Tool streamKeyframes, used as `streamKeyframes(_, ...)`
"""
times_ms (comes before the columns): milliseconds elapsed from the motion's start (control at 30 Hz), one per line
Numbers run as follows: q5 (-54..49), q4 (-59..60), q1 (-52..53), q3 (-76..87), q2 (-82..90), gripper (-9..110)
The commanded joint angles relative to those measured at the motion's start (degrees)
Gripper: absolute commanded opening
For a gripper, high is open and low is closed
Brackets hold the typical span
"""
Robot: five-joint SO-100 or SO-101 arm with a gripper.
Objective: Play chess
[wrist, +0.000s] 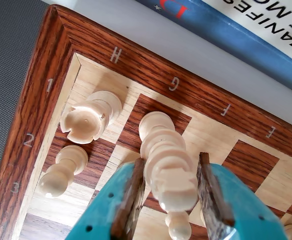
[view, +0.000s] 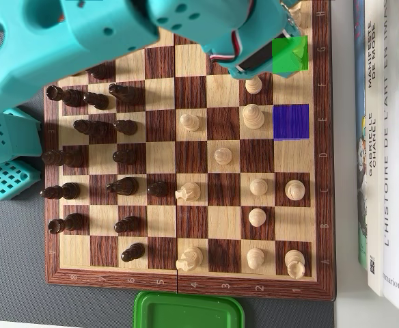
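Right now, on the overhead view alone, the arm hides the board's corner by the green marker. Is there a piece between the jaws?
Observer: Yes. In the wrist view the gripper straddles a tall light piece standing on the dark G1 square. I cannot tell whether the pads press it.
Operator: Anything next to it?
Observer: A light rook stands upright on H1, apart from the jaws.
Operator: And H2?
Observer: A light pawn stands there, upright.
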Motion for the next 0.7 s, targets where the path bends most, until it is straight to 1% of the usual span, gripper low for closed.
streamKeyframes(0,-0.4,-0.2,-0.3,-2.4,1.5,16)
streamKeyframes(333,-0.4,-0.4,1.1,4.8,11.0,16)
streamKeyframes(667,0.3,-0.4,0.6,6.7,17.0,16)
